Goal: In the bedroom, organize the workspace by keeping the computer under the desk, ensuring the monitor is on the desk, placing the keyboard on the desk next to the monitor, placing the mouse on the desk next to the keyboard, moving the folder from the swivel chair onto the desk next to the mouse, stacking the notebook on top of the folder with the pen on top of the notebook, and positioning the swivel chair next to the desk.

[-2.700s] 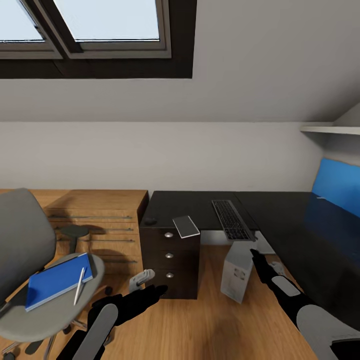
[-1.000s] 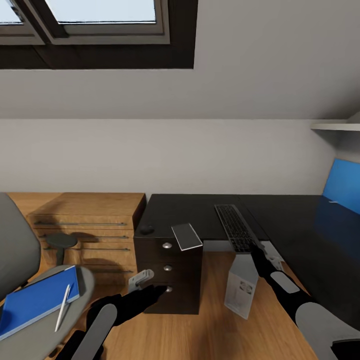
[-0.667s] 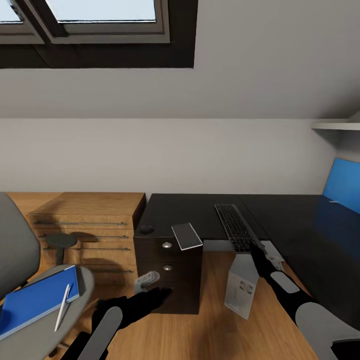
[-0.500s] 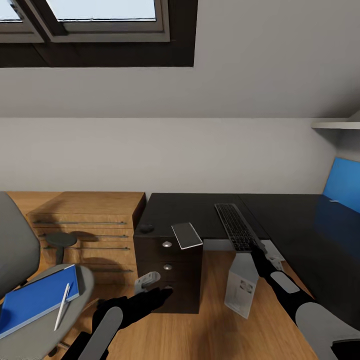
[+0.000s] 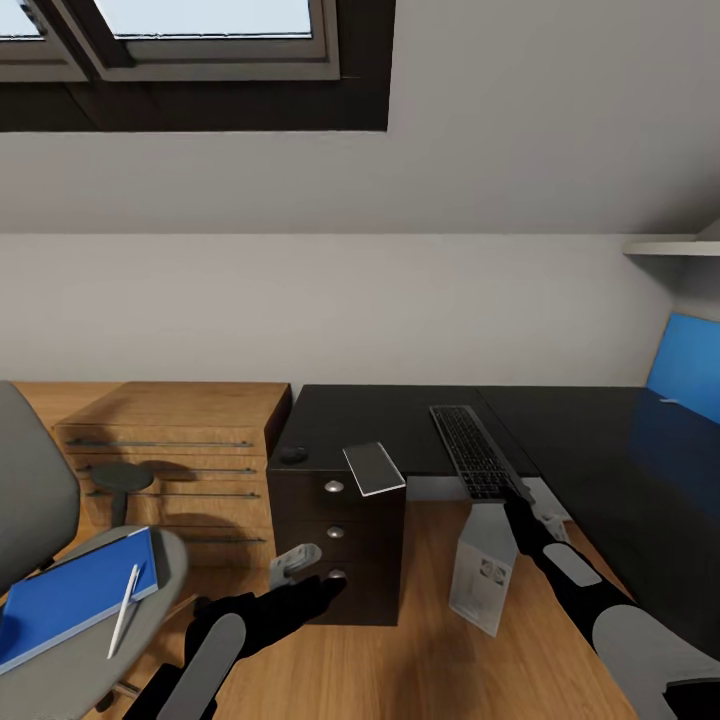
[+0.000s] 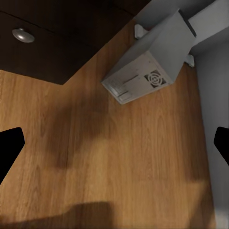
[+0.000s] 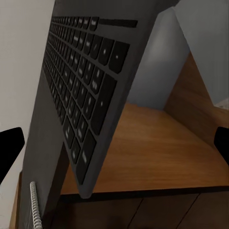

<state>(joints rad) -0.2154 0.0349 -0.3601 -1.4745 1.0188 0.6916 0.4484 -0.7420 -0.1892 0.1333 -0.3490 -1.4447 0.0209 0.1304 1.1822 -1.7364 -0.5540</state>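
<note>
The right pincer (image 5: 522,497) hovers with jaws spread at the near end of the keyboard (image 5: 474,452), which overhangs the bench (image 5: 400,415) edge, probably to take or nudge it. The computer (image 5: 483,566) stands tilted on the floor below the keyboard. The left pincer (image 5: 330,585) hangs empty and spread by the drawer unit. Notebook (image 5: 373,468) and mouse (image 5: 292,454) lie left of the keyboard; folder (image 5: 70,598) and pen (image 5: 126,610) wait on the swivel chair (image 5: 40,505)

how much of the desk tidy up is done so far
Done: the keyboard, mouse and notebook lie on the desk; the computer stands on the floor by the desk's edge. In hand: nothing; the right gripper reaches toward the keyboard's near end. Left: folder and pen lie on the swivel chair.
</note>
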